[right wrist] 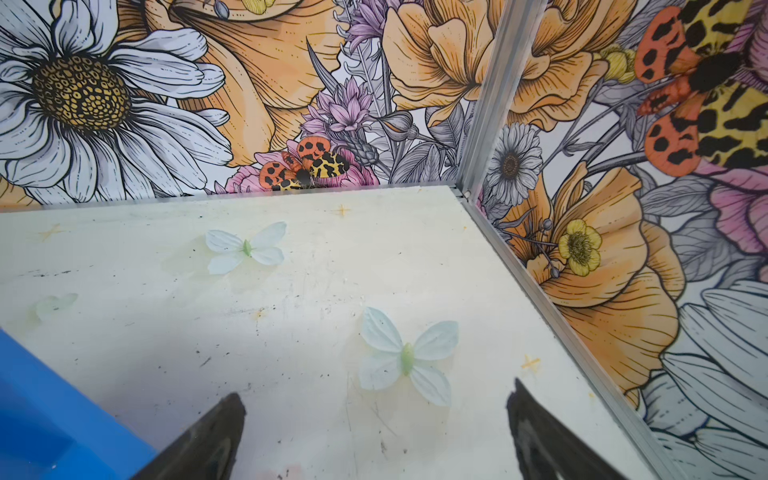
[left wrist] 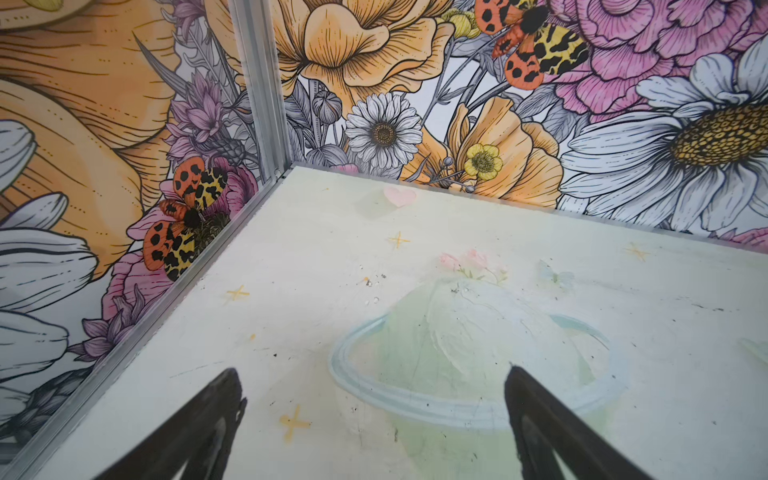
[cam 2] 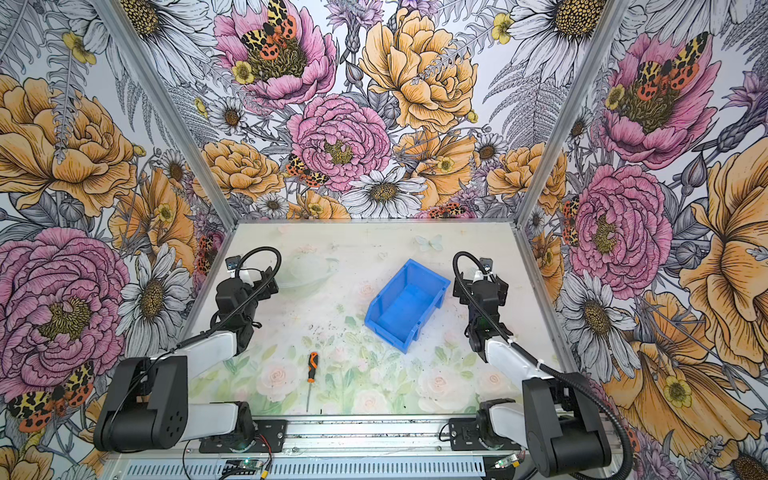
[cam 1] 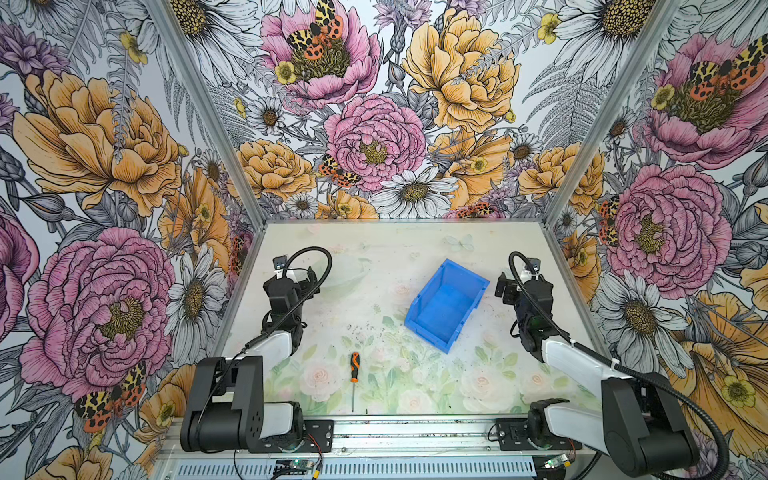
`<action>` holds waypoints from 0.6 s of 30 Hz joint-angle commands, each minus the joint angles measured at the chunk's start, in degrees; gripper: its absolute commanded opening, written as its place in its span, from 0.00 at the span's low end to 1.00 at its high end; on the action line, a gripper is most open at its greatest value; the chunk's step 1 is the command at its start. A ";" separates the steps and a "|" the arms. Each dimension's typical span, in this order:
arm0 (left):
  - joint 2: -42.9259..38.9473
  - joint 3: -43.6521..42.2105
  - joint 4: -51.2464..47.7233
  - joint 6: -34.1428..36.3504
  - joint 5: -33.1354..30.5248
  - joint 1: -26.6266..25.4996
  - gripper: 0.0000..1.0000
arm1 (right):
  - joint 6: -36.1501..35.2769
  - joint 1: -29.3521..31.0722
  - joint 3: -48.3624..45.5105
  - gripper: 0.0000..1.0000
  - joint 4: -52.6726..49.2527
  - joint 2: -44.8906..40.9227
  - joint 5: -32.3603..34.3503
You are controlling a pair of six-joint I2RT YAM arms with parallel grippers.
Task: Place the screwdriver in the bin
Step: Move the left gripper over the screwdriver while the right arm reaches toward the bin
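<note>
The screwdriver [cam 1: 354, 367] [cam 2: 311, 365], with an orange-and-black handle and a thin shaft, lies on the table near the front edge, left of centre, its tip toward the front. The empty blue bin [cam 1: 444, 309] [cam 2: 405, 307] sits askew right of centre, and one corner of the bin [right wrist: 41, 415] shows in the right wrist view. My left gripper [left wrist: 372, 372] [cam 1: 306, 282] hovers open over bare table at the left, behind the screwdriver. Just right of the bin, my right gripper [right wrist: 376, 390] [cam 1: 505, 289] is also open and holds nothing.
Floral walls with aluminium corner posts [cam 1: 199, 108] [cam 1: 598, 124] close in the table on three sides. A metal rail [cam 1: 415, 436] carrying both arm bases runs along the front edge. The table surface is a printed mat with flat flowers and butterflies [right wrist: 405, 357].
</note>
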 commanded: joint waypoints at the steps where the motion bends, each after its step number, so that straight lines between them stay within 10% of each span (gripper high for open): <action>1: -1.92 6.79 -18.14 -5.13 -4.78 -1.84 0.99 | 7.17 0.84 6.68 0.99 -18.15 -3.31 5.52; 18: -4.69 25.25 -63.35 -11.69 5.82 -17.83 0.99 | 6.62 8.90 22.24 0.99 -37.27 -4.01 -11.78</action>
